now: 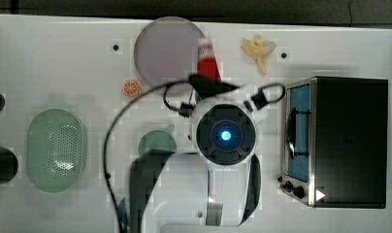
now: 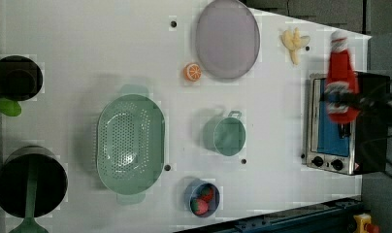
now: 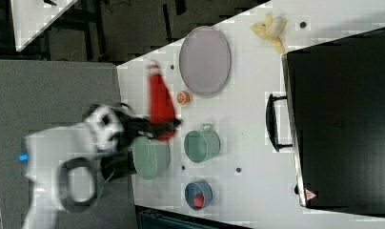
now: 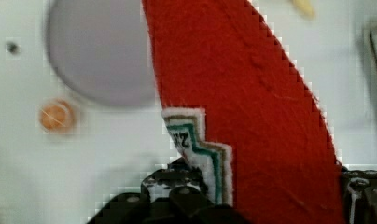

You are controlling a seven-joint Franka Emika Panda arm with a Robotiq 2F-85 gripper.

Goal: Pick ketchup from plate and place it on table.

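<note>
From my seat the broad white bench [image 1: 63,58] has room, but clutter rings it: the black-and-steel toaster oven [image 1: 347,141] on the top view's right is my biggest worry, since a swing that way could clip it. The large round greyish-lilac plate [image 1: 167,48] is bare, so a lazy drop could land back on it. The slim red ketchup bottle [image 3: 161,102] with its white cap hangs above the bench, pinched near its base by the fingers [image 4: 270,205]; gripped so low, I judge it could tilt or slip.
</note>
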